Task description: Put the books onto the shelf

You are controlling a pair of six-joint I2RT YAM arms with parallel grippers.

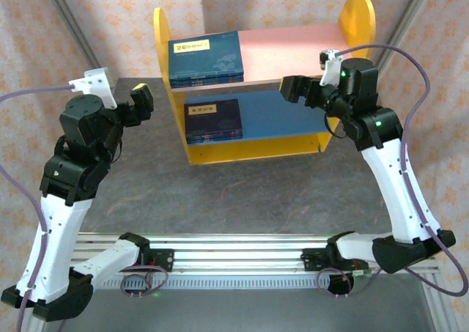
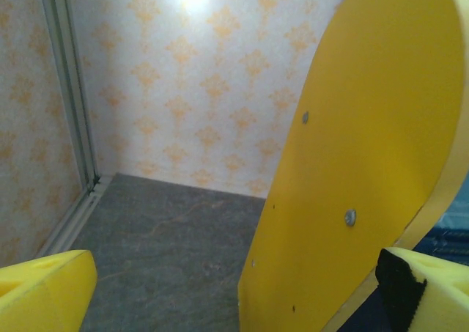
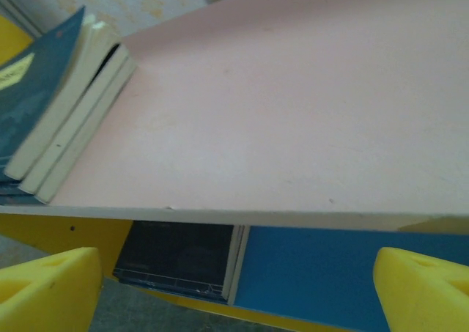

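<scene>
Left of shelf (image 1: 163,24): bare surface (image 2: 168,237) runs to the wall (image 2: 190,90); my left hand (image 1: 141,100) has room there.
Left side panel (image 2: 366,163): stands close before my left hand, barring the way inward.
Pink board (image 3: 293,90): free across its right part, before my right hand (image 3: 234,295); stacked books (image 3: 66,112) fill its left end.
Blue board (image 3: 315,273): bare to the right of the lying book (image 3: 179,255).
</scene>
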